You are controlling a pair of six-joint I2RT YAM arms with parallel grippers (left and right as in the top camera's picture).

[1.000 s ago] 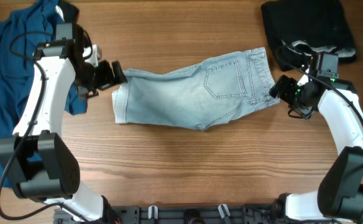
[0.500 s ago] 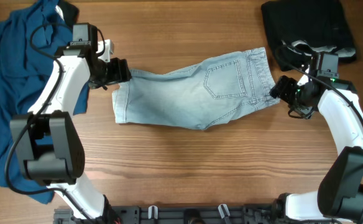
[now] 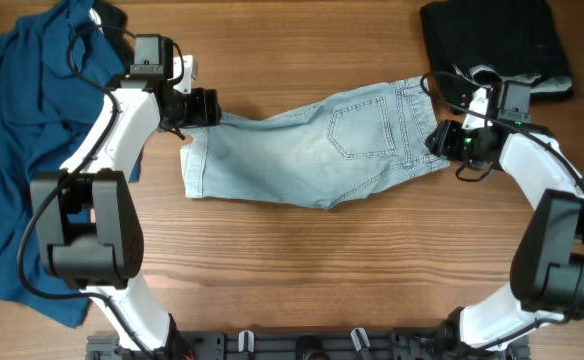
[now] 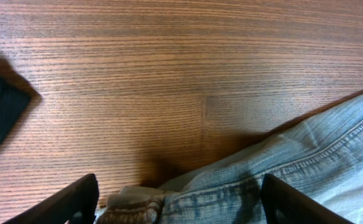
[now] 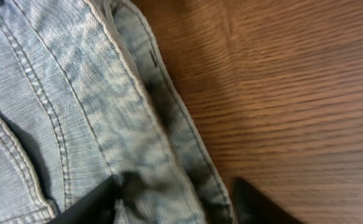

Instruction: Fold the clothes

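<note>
Denim shorts (image 3: 312, 145) lie on the wood-grain table (image 3: 302, 260) between a blue garment (image 3: 12, 120) and a black garment (image 3: 497, 40), with the left gripper (image 3: 207, 108) and right gripper (image 3: 436, 138) spread wide astride their ends.

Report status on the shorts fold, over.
Left gripper open, fingers astride the leg hem. Right gripper open at the waistband. Denim shorts flat on table. Blue garment left, black garment near waistband.
</note>
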